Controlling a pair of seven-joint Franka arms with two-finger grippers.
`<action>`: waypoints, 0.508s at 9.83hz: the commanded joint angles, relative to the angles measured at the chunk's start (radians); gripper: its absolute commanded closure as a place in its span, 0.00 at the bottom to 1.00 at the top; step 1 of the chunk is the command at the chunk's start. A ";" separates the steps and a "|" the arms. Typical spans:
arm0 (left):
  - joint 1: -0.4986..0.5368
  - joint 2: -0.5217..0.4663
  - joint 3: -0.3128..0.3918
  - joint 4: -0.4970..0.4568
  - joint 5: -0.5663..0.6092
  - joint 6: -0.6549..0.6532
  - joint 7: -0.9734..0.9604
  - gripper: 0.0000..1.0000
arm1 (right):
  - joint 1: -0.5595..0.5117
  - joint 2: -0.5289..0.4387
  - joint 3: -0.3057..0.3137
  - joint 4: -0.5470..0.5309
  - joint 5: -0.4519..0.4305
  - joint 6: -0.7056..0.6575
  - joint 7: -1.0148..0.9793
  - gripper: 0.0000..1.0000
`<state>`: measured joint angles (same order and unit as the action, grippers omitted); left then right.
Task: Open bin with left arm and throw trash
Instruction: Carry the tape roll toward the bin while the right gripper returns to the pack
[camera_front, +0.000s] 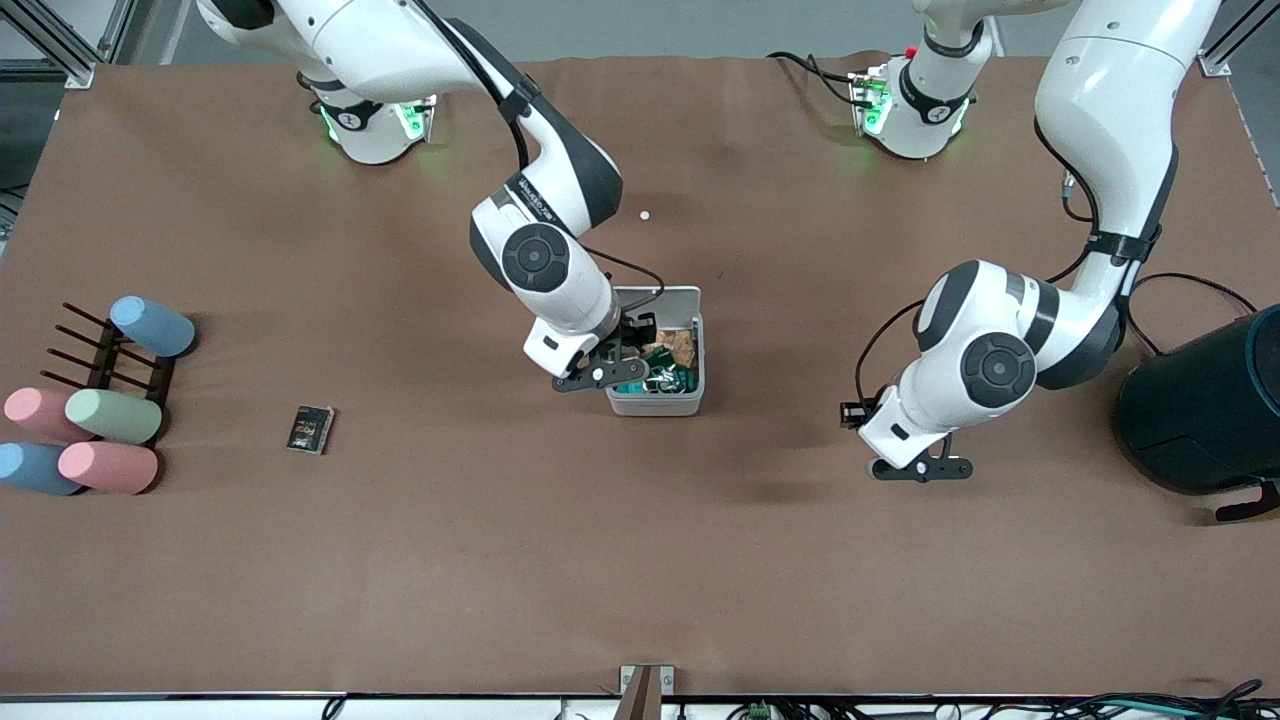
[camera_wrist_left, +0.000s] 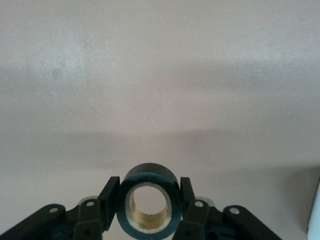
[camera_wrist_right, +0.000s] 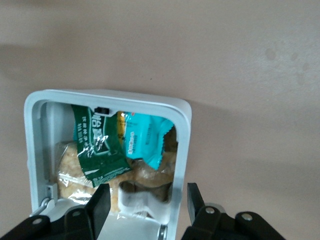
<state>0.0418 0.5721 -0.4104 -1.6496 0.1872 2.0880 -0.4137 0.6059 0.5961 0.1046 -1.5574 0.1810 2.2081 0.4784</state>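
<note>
The bin (camera_front: 655, 400) is seen near the middle of the brown table (camera_front: 500, 560), its lid (camera_front: 660, 296) swung up and standing at the edge nearer the robots' bases. Inside it, wrappers are packed: a dark green packet (camera_wrist_right: 97, 150), a turquoise packet (camera_wrist_right: 147, 140) and clear crinkled bags of something pale brown (camera_wrist_right: 70, 177). The right gripper (camera_front: 610, 368) is held over the open bin at the side toward the right arm's end of the table; in the right wrist view its fingers (camera_wrist_right: 100, 205) are seen spread apart above the contents with nothing gripped between them. The left gripper (camera_front: 925, 468) is poised low over bare table toward the left arm's end, well apart from the bin. In the left wrist view a black tape ring (camera_wrist_left: 147, 202) with a brown inner core is shown pinched between the two fingers (camera_wrist_left: 109, 196), which are pressed against its outer sides, the ring's hole facing the camera. A small black printed packet (camera_front: 310, 429) is left lying flat on the table toward the right arm's end, well apart from the bin. Farther toward that end, pastel cylinders (camera_front: 100, 440) in pink, green and blue are laid beside and on a dark rack (camera_front: 105, 350). A large dark teal cylinder (camera_front: 1205, 410) is stood at the edge of the left arm's end. A tiny white speck (camera_front: 645, 215) is seen on the table between the bin and the bases.
</note>
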 joint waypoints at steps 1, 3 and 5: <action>-0.003 0.005 -0.001 0.024 0.000 -0.025 -0.011 0.94 | -0.052 -0.013 0.003 0.011 -0.015 -0.039 -0.009 0.26; -0.005 0.006 -0.001 0.025 -0.002 -0.025 -0.011 0.94 | -0.108 -0.027 0.000 0.020 -0.018 -0.123 -0.172 0.26; -0.035 0.018 0.001 0.120 -0.113 -0.084 -0.028 0.94 | -0.199 -0.041 -0.002 0.011 -0.044 -0.203 -0.375 0.26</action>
<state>0.0330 0.5748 -0.4113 -1.6179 0.1312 2.0740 -0.4188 0.4656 0.5819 0.0888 -1.5283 0.1667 2.0417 0.2032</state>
